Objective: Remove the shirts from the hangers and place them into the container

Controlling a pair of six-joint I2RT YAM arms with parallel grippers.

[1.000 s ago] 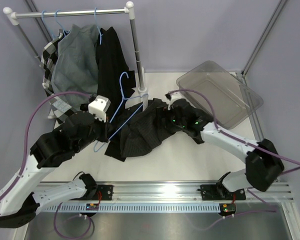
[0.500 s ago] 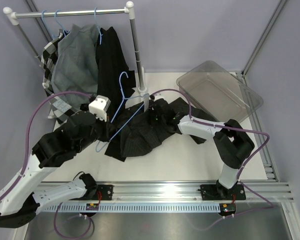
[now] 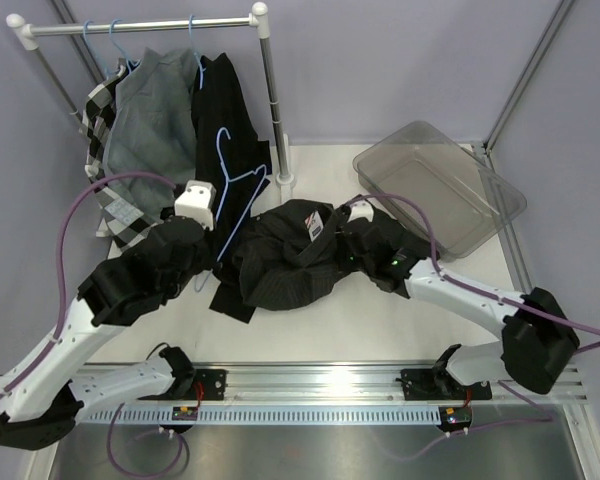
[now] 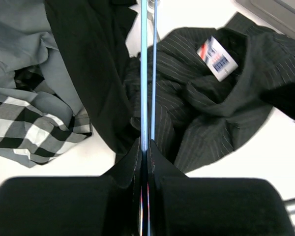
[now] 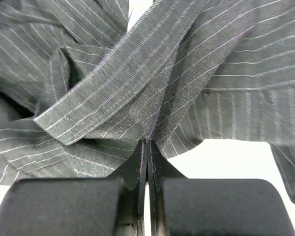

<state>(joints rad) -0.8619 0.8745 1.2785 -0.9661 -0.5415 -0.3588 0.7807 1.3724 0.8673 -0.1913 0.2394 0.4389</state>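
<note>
A black pin-striped shirt (image 3: 280, 265) lies bunched on the table, its white label (image 4: 216, 58) showing at the collar. My right gripper (image 3: 332, 245) is shut on a fold of that shirt (image 5: 113, 93), and the fabric fans out from its closed tips (image 5: 147, 142). My left gripper (image 3: 210, 258) is shut on a light-blue wire hanger (image 3: 225, 175). The hanger's wires (image 4: 145, 73) run straight up from the closed jaws (image 4: 146, 147), along the shirt's left edge. A second black shirt (image 3: 220, 110) hangs on the rack. The clear grey-tinted container (image 3: 440, 190) stands at the right, behind the right arm.
The white clothes rack (image 3: 140, 25) stands at the back left, its post (image 3: 273, 110) close to the lifted hanger. A grey shirt (image 3: 150, 120) and a black-and-white checked shirt (image 3: 102, 110) hang there on blue hangers. Metal frame poles rise at the right.
My right gripper has reached down into the shirt and shut on a fold. The left gripper has drawn the hanger back and left, and the shirt has bunched up.
</note>
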